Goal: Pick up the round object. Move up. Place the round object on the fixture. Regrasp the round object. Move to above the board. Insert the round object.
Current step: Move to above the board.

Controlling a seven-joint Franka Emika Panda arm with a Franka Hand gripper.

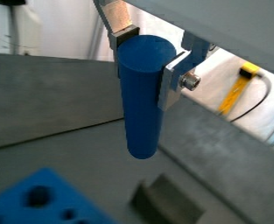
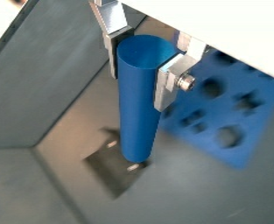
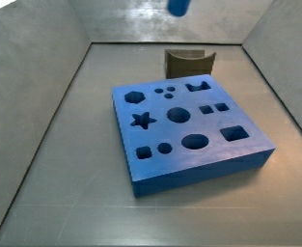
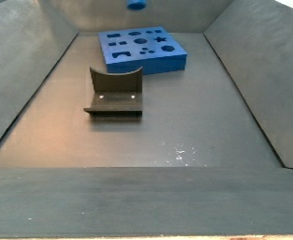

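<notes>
My gripper [image 1: 149, 59] [image 2: 142, 63] is shut on the top end of the round object [image 1: 142, 105] [image 2: 137, 114], a long blue cylinder peg that hangs upright from the fingers. The peg is high above the floor. In both side views only its lower tip [image 3: 178, 8] [image 4: 135, 4] shows at the upper edge, and the gripper itself is out of frame there. The dark fixture [image 3: 188, 63] [image 4: 115, 92] [image 2: 113, 166] [image 1: 168, 201] stands on the floor beneath the peg, beside the blue board [image 3: 185, 130] [image 4: 142, 49] [image 2: 227, 109] [image 1: 39, 201] with its shaped holes.
Sloping grey walls [image 3: 38, 58] [image 4: 255, 66] enclose the dark floor on all sides. A black cable [image 1: 238, 87] runs outside the wall.
</notes>
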